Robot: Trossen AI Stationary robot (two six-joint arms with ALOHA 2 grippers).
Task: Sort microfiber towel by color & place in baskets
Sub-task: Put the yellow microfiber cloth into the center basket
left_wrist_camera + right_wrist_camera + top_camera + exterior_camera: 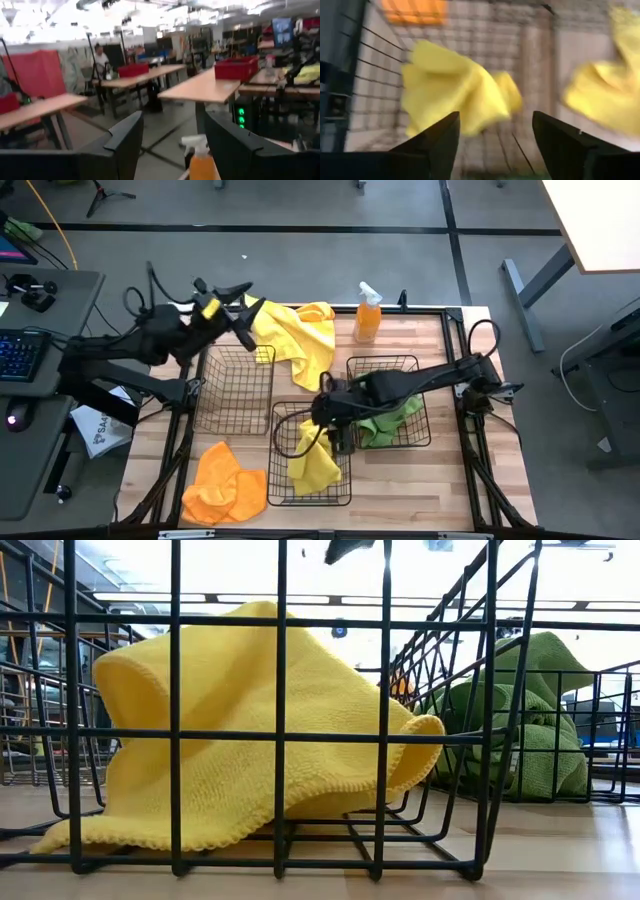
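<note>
At the far left corner of the worktop (420, 480), the left claw (240, 305) hung raised above the table, its two dark fingers (122, 137) half open with nothing between them; past them its wrist view looked out at the orange spray bottle (202, 162) and the room beyond. Just beside that claw a large yellow towel (300, 335) lay spread on the wood, one edge reaching over the rim of the left basket (235, 390), which held no cloth. Nearer the front left corner sat a crumpled orange towel (225, 485).

Over the middle basket (310, 450) the right claw (325, 420) hovered, its fingers (437, 142) parted and released, gripping nothing. Below it a second yellow towel (250, 740) lay heaped inside that basket. To the right, the right basket (390, 400) held a bunched green towel (530, 720). The spray bottle stood upright at the worktop's far edge. No label or writing on any of these things could be read.
</note>
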